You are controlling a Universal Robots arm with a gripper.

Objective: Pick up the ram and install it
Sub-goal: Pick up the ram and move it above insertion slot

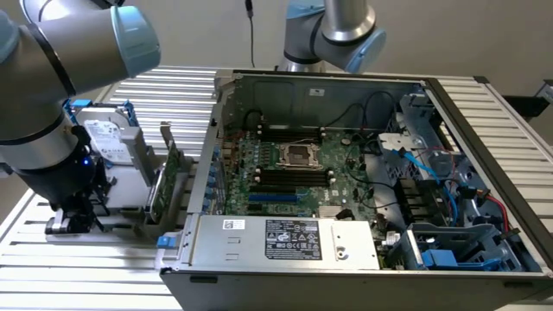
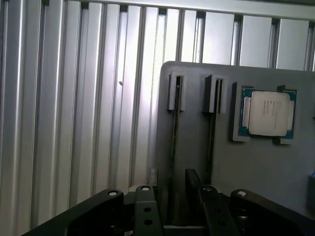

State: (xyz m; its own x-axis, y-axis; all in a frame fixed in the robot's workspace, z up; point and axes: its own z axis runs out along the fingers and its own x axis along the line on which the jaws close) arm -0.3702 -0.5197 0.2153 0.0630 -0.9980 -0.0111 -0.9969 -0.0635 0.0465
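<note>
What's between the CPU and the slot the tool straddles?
Wrist view: a second narrow slot in the gray holder, then bare holder surface.

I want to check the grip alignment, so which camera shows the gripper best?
The wrist view: the gripper stands open, straddling the ram, which sits on edge in its gray holder. The exterior view shows the gripper from the side, low on the holder.

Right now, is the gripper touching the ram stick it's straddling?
Apart. Wrist view: the gripper is open, its fingers either side of the ram, with grey holder showing between each finger and the stick.
</note>
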